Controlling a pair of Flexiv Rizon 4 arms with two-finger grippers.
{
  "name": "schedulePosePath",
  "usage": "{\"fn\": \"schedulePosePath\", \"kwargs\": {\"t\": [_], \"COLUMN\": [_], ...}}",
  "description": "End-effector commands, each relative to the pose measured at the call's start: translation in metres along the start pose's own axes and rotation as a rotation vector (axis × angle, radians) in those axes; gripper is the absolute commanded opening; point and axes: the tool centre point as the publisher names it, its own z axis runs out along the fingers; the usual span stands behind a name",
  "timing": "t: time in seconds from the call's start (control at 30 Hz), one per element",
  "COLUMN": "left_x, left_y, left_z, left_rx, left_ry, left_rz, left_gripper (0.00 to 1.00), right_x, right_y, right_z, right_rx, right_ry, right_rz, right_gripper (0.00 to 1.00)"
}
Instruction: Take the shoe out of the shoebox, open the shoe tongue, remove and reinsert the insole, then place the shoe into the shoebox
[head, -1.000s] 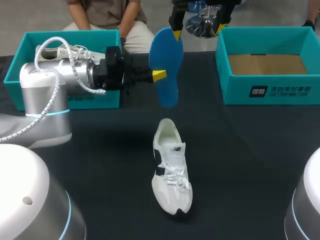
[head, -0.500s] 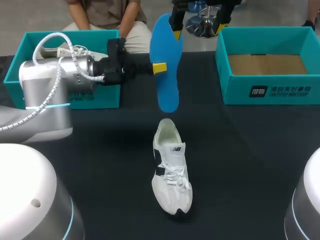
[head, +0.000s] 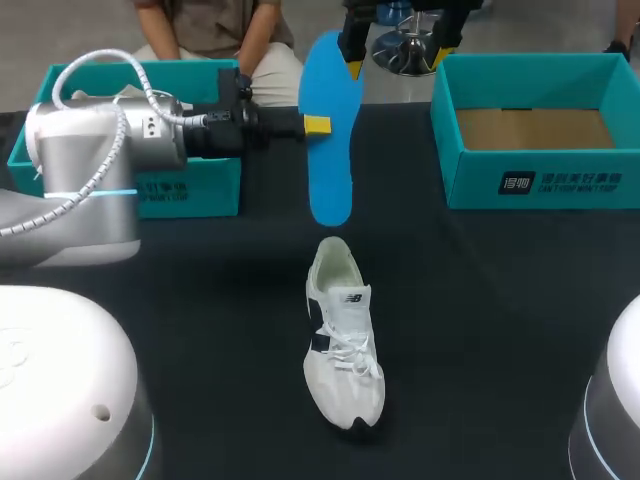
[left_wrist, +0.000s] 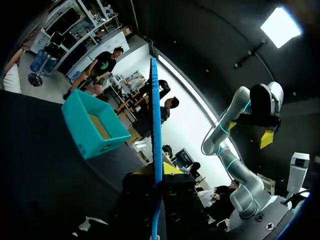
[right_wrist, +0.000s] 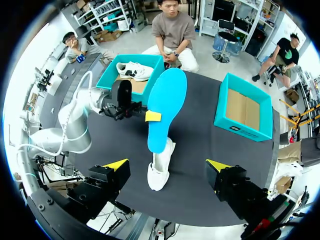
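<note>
A blue insole (head: 328, 140) hangs upright above the table, heel end down, with my left gripper (head: 316, 125) shut on its edge. The left wrist view has the insole (left_wrist: 156, 115) edge-on between that gripper's fingers (left_wrist: 158, 172). Below it a white shoe (head: 343, 335) lies on the black table, its heel opening toward the insole. My right gripper (head: 397, 58) stands open high at the far side, empty. From above, its own view takes in the insole (right_wrist: 165, 105), the shoe (right_wrist: 159, 169) and its spread yellow tips (right_wrist: 167, 165).
A teal shoebox (head: 130, 185) at the back left holds another white shoe (right_wrist: 134, 70). A second teal shoebox (head: 540, 180) at the back right has only cardboard inside. My left arm (head: 90, 170) stretches in front of the left box.
My left arm has lifted and turned the insole, which now hangs straighter and narrower in view. The shoe and my right gripper have stayed put.
</note>
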Motion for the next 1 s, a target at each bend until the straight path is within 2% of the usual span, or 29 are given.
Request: {"fn": "schedulePosePath", "kwargs": {"t": [0.03, 0.3, 0.6, 0.83, 1.0], "left_x": [-0.009, -0.02, -0.028, -0.021, -0.023], "left_y": [-0.007, -0.012, -0.015, -0.02, -0.03], "left_z": [-0.004, -0.01, -0.009, -0.01, -0.008], "left_rx": [-0.055, -0.059, -0.039, -0.018, -0.014], "left_ry": [0.039, 0.084, 0.034, 0.021, -0.003], "left_rz": [-0.134, -0.23, -0.297, -0.323, -0.338], "left_gripper": [0.0, 0.0, 0.0, 0.0, 0.0], "right_x": [0.0, 0.0, 0.0, 0.0, 0.0], "right_y": [0.001, 0.001, 0.001, 0.001, 0.001], "right_z": [0.0, 0.0, 0.0, 0.0, 0.0], "right_rx": [0.003, 0.003, 0.003, 0.003, 0.003], "right_ry": [0.0, 0.0, 0.0, 0.0, 0.0], "right_rz": [0.001, 0.001, 0.001, 0.001, 0.001], "right_gripper": [1.0, 1.0, 1.0, 1.0, 1.0]}}
